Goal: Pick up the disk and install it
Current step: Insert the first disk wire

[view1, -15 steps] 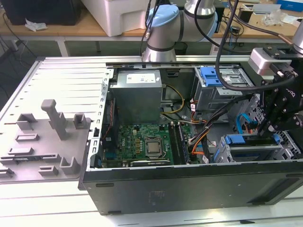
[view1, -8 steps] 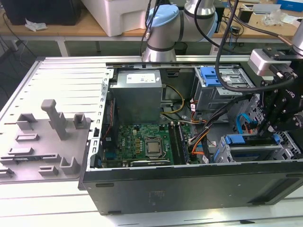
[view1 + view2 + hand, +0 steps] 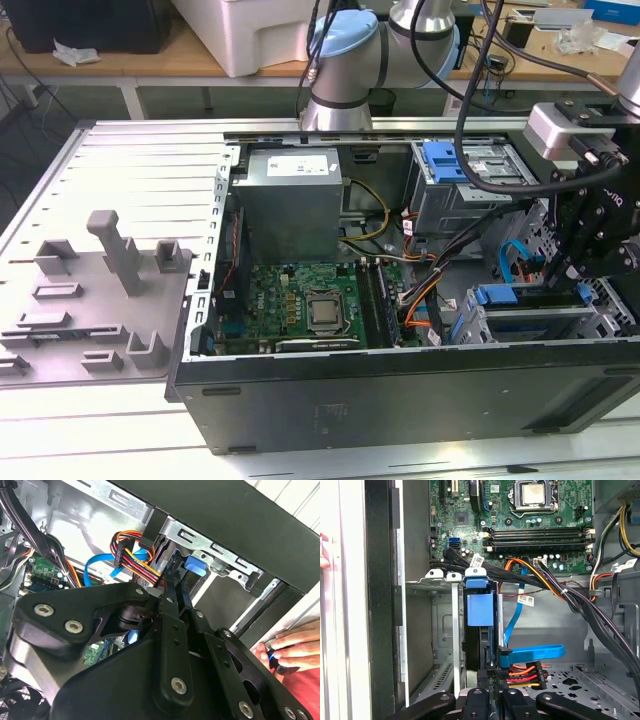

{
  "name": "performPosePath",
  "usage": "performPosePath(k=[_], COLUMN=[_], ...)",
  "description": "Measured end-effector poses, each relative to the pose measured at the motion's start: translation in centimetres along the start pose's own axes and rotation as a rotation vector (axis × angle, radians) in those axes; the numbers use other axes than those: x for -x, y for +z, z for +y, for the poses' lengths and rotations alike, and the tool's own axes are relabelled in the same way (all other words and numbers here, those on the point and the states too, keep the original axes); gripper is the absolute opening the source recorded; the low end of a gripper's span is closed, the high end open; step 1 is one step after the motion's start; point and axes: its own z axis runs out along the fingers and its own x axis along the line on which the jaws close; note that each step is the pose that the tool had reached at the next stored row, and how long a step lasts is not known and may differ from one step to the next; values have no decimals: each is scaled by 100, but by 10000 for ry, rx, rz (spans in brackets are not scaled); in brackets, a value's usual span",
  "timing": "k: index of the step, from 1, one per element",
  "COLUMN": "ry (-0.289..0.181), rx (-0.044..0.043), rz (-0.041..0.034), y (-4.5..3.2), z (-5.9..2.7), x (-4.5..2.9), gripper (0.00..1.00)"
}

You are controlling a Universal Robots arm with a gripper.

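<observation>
The disk (image 3: 480,611) stands on edge in the drive cage (image 3: 451,630) of the open computer case (image 3: 400,395), its blue carrier frame showing as a blue block between the cage's metal rails in the first wrist view. In the second wrist view the blue frame (image 3: 194,564) peeks out beyond the fingertips, inside the same metal cage (image 3: 200,540). The gripper (image 3: 489,692) sits directly over the disk's edge, its black fingers (image 3: 479,700) close together around the thin edge, apparently clamped on it.

In the exterior view the gripper (image 3: 585,250) hangs at about three o'clock from the motherboard (image 3: 300,305), above the cage with its blue-framed drives (image 3: 500,296). A bundle of red, orange and yellow power wires (image 3: 522,672) and a flat blue data cable (image 3: 535,652) lie just beside the fingers. At the case's outer wall, a person's hand (image 3: 290,647) rests on a small dark object (image 3: 280,666).
</observation>
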Motion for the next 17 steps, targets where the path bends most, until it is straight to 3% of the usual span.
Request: performPosePath(k=[17], ry=[0], rx=[0], rz=[3], y=[47], z=[0], x=[3], gripper=[17])
